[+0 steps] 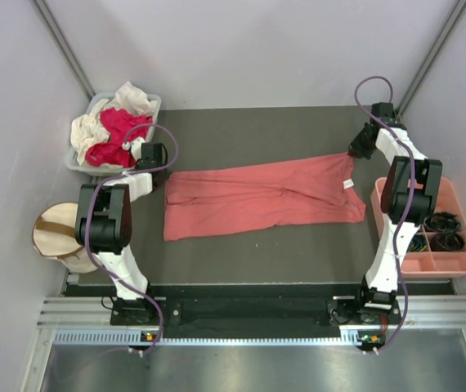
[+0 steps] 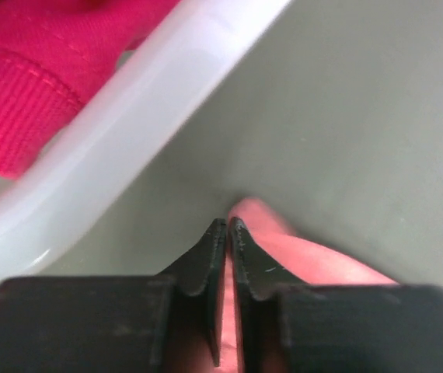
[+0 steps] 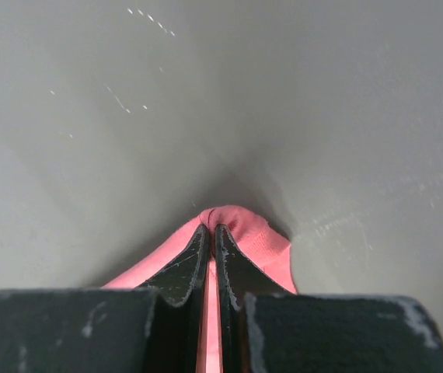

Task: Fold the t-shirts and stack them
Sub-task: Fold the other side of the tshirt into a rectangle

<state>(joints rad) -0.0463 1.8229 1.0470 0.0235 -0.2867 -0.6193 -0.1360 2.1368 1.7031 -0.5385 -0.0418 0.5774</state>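
Shirt (image 1: pixel 266 196) is lying lengthwise across the tabletop (image 1: pixel 257 135), left fingers (image 2: pixel 206 256) and right fingers (image 3: pixel 183 268) each pinching an opposite far corner.

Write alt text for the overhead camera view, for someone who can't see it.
A salmon-pink t-shirt lies stretched across the dark table, the left gripper pinching its far left corner and the right gripper its far right corner. A magenta shirt and a cream shirt sit heaped in a pale plastic bin at far left.
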